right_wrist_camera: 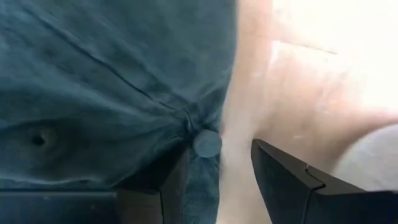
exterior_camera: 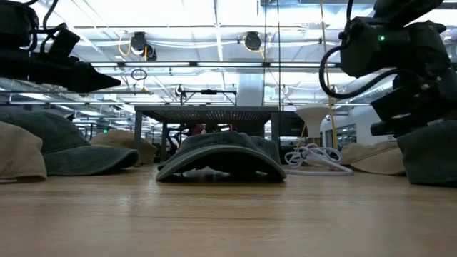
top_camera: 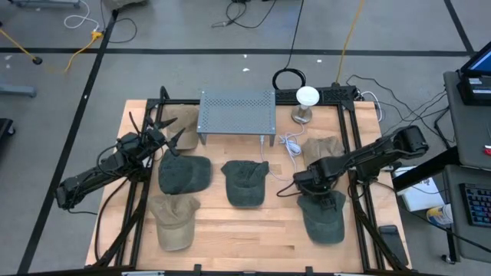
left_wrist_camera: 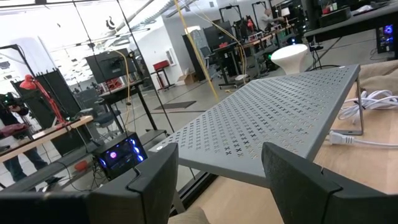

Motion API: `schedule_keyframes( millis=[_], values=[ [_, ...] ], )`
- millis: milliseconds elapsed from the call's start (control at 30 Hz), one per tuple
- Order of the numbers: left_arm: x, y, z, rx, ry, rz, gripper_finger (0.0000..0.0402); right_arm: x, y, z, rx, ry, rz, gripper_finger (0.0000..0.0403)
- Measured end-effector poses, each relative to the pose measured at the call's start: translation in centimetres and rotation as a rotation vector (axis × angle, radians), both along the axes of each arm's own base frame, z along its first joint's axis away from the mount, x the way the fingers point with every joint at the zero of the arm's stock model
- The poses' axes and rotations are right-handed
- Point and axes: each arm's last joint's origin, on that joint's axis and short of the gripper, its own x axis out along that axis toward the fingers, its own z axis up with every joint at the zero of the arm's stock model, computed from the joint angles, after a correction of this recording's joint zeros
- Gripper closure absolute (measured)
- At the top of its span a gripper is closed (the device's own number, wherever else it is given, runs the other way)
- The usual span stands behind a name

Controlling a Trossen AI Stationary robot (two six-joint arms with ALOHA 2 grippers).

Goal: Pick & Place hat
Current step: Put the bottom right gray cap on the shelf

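Lower the right gripper (top_camera: 316, 193), fingers apart, squarely over the dark green hat (top_camera: 324, 215) crown before closing.

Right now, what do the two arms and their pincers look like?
Both arms are dark and jointed, with black cables trailing along them. The left pincer has two flat, black, wedge-shaped fingers. The right pincer has matching black fingers, and a small green light glows on its housing.

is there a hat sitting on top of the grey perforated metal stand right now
No: in the high view the perforated metal stand has a bare top, and the hats, such as the dark green one, lie on the wooden table.
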Motion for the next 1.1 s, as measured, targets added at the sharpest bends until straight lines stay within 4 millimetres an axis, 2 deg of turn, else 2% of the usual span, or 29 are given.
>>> schedule_keyframes(
  millis=[367,467,667,833,967,1100],
  values=[
    [0.0,0.0,0.0,0.0,0.0,0.0,0.0165,-0.2,1.4,-0.5,-0.077,0.012,0.054,0.024],
    [0.0,0.0,0.0,0.0,0.0,0.0,0.0165,-0.2,1.6,-0.5,-0.083,0.011,0.066,0.0269],
    [0.0,0.0,0.0,0.0,0.0,0.0,0.0165,-0.3,1.7,-0.6,-0.083,0.015,0.074,0.0364],
    [0.0,0.0,0.0,0.0,0.0,0.0,0.0165,-0.3,1.7,-0.5,-0.086,0.017,0.071,0.0368],
    [0.0,0.0,0.0,0.0,0.0,0.0,0.0165,0.2,1.8,0.4,-0.086,-0.008,0.044,0.0368],
    [0.0,0.0,0.0,0.0,0.0,0.0,0.0165,1.2,2.0,2.6,-0.067,-0.088,-0.015,0.0368]
  ],
)
